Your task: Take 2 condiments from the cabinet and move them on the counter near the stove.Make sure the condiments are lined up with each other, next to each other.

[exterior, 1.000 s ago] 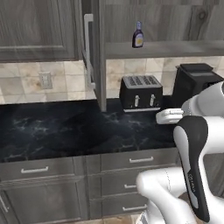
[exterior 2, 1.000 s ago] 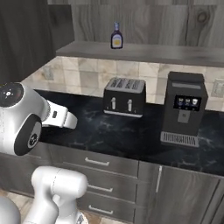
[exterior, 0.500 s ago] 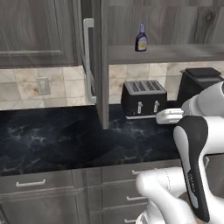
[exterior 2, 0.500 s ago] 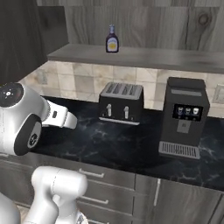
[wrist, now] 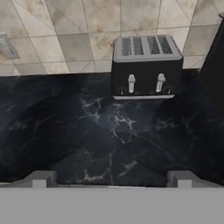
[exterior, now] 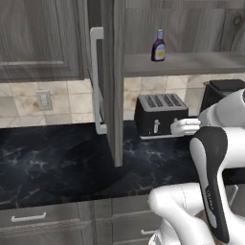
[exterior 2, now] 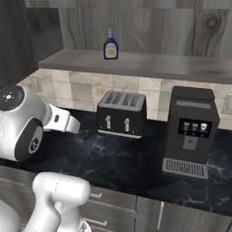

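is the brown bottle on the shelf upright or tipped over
Upright: the brown bottle stands on its base on the cabinet shelf, cap up.

Shelf [exterior 2: 149, 64]: brown bottle [exterior 2: 110, 45]. Counter [exterior 2: 113, 158]: toaster [exterior 2: 121, 113], apparently coffee machine [exterior 2: 190, 130].

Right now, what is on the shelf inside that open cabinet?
One dark brown bottle with a pale blue cap stands on the grey shelf. The open door hides the shelf's left end.

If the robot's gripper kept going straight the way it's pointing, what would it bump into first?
Probably the black counter. The open gripper looks forward and down, so the marble-look top lies first in its line, just in front of the toaster. Depth is hard to judge; a flatter path would meet the toaster instead.
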Controlling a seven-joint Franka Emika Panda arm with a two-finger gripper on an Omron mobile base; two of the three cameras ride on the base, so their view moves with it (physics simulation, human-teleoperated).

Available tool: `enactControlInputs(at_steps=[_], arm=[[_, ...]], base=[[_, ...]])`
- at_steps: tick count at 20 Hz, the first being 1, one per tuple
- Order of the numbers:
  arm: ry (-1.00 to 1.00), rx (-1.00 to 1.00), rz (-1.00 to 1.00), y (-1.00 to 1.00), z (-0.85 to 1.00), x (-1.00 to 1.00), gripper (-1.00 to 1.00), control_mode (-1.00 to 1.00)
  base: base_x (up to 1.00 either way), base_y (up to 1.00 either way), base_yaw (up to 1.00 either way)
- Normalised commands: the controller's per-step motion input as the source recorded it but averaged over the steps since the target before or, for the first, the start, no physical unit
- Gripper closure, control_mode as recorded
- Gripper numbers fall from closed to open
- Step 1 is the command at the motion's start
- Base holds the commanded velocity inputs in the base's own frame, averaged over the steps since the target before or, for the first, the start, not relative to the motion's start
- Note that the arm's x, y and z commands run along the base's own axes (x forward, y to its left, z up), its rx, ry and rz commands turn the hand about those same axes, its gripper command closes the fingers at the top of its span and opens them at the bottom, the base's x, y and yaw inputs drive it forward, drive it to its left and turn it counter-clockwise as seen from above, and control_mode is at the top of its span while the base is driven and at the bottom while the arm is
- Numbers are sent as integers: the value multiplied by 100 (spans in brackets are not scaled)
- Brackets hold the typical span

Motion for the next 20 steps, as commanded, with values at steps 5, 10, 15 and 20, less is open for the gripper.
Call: enactControlInputs(at_steps=[5, 10, 15, 20], arm=[[0, 0, 0, 0, 0, 0, -100, 100], [0, 0, 0, 0, 0, 0, -100, 100], [0, 0, 0, 0, 0, 0, -100, 100], [0, 0, 0, 0, 0, 0, -100, 100]], base=[[37, -25, 0], [13, -12, 0], [1, 0, 0], [1, 0, 0]])
